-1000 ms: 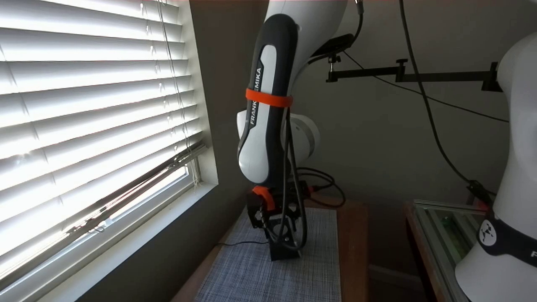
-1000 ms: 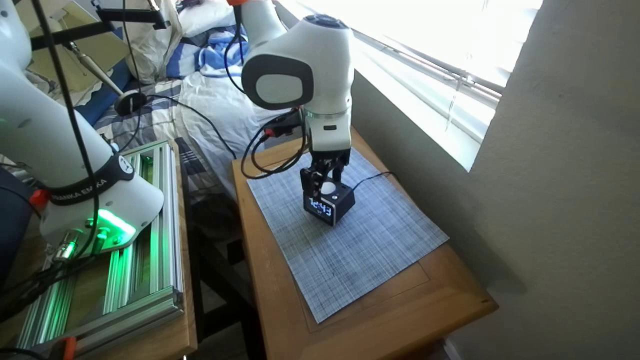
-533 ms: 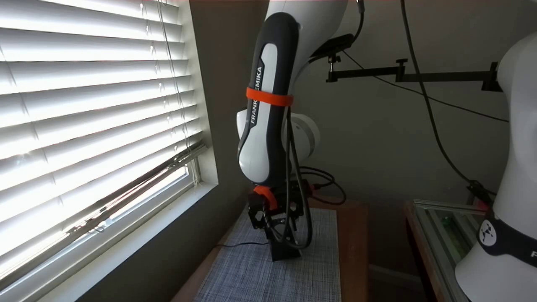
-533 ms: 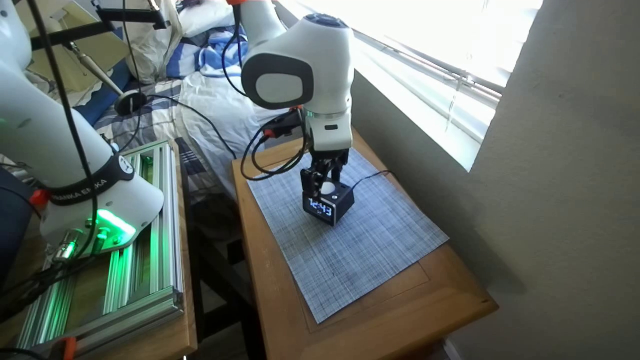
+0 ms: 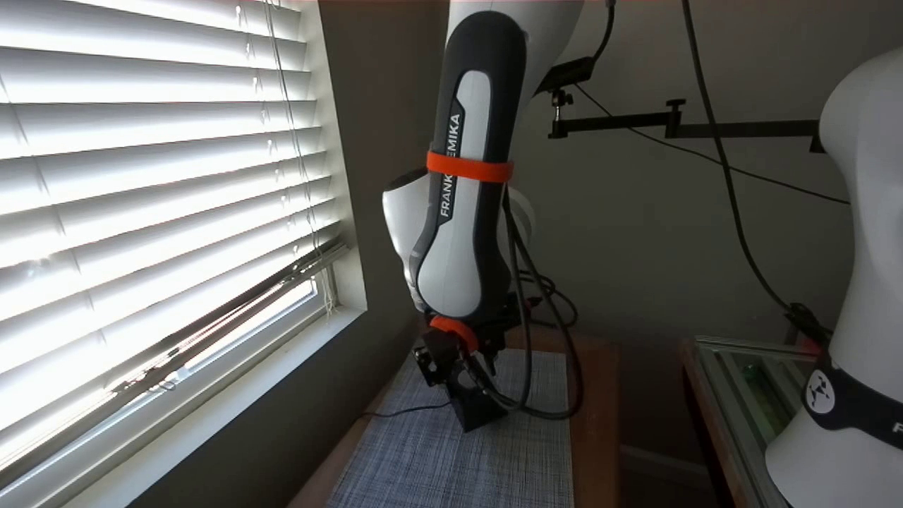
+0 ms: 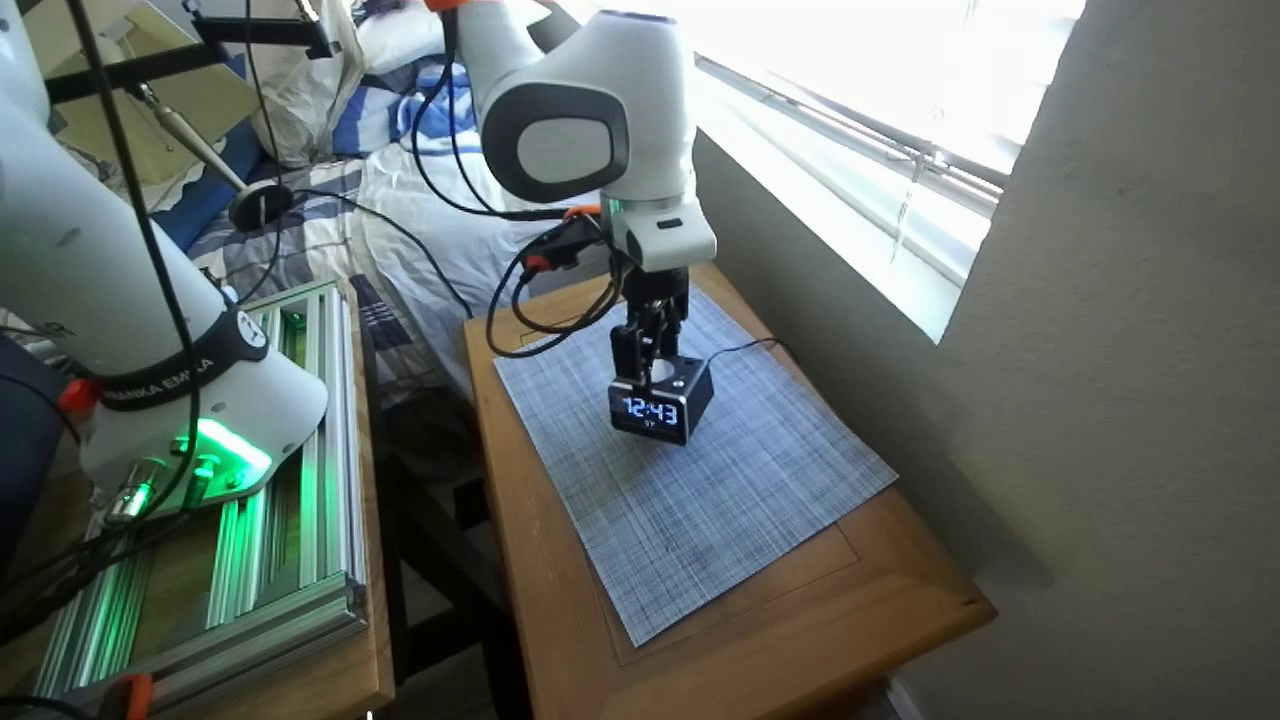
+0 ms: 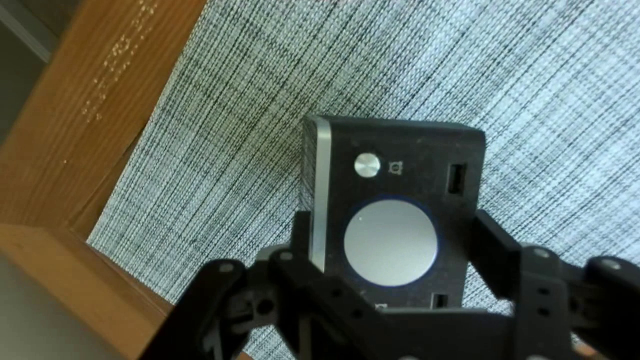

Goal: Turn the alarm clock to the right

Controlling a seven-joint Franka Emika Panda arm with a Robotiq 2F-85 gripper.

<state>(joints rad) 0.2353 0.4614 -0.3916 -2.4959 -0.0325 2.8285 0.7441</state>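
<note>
Holding clock [image 6: 648, 410] front-to-back w/ gripper [image 7: 391, 232], per wrist view. On or just over grey mat [image 6: 720, 510] on wood table [image 6: 780, 650], can't tell which; showing 12:43 in an ext. view.

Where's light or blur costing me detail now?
In an exterior view, the window is mostly burned out to white; in an exterior view, the alarm clock is a near-black shape; in the wrist view, the dark fingers look slightly soft, the clock's top crisper.
</note>
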